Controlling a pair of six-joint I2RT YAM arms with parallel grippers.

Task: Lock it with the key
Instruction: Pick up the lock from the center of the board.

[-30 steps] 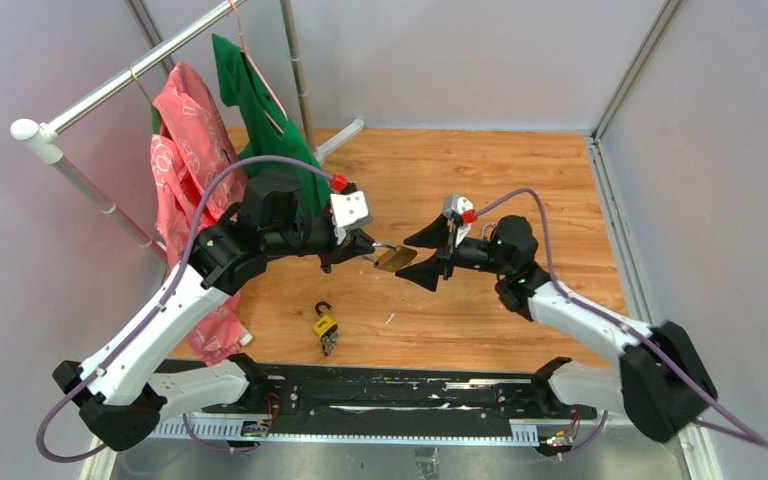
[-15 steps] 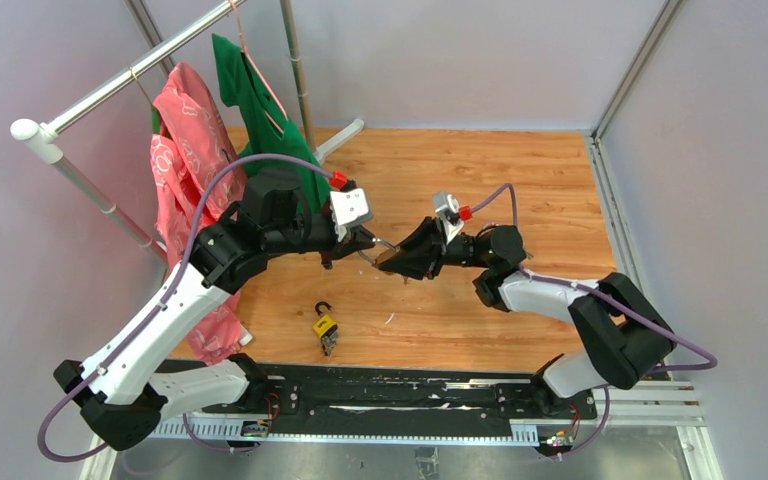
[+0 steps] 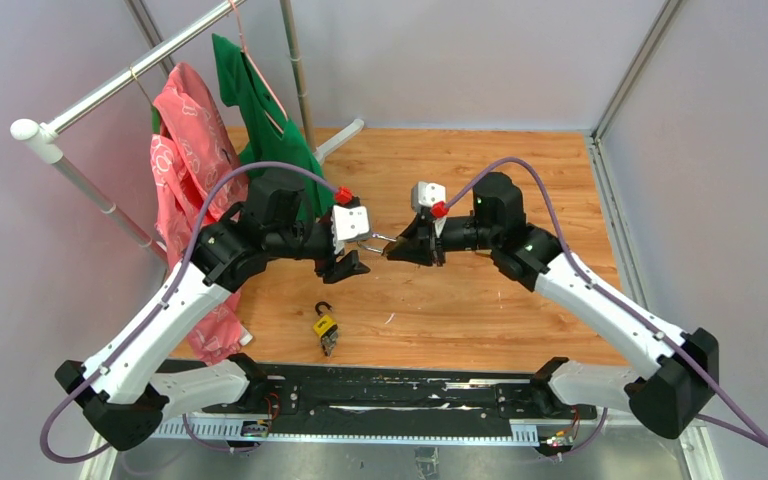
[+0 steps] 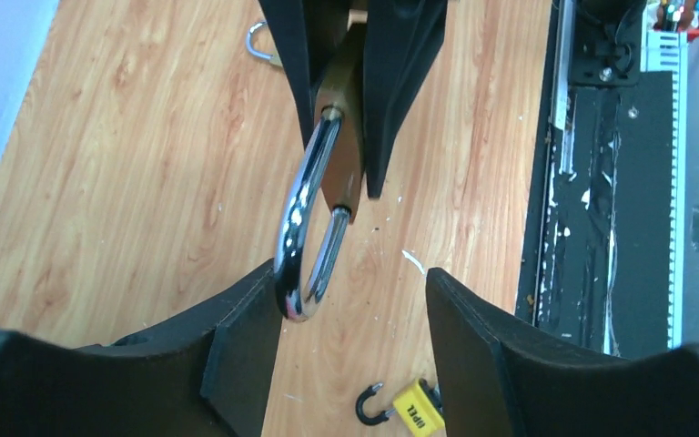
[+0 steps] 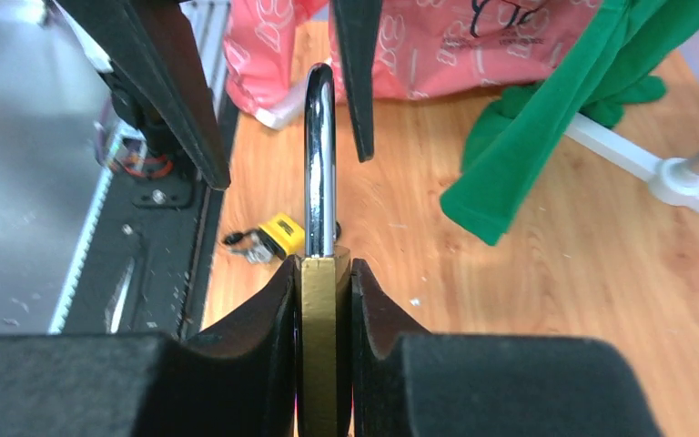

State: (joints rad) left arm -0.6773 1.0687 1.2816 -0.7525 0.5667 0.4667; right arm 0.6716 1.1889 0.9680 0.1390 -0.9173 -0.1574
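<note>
Brass padlock (image 5: 319, 350) is hanging above the wooden desk (image 3: 480, 310), clamped between the right gripper (image 5: 320, 273) jaws. Left gripper (image 4: 350, 282) jaws are standing apart around its shackle (image 4: 302, 228). Yellow padlock (image 4: 416, 411) is lying below, its lettering illegible.

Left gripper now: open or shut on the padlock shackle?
Open. The left gripper has its fingers apart, shackle between them; right gripper clamps the brass body.

Brass padlock (image 5: 320, 364): clamped by its body in your right gripper (image 5: 321, 282), steel shackle sticking out.
Yellow padlock (image 3: 325, 326): small, lying flat on your table (image 3: 460, 300).
</note>
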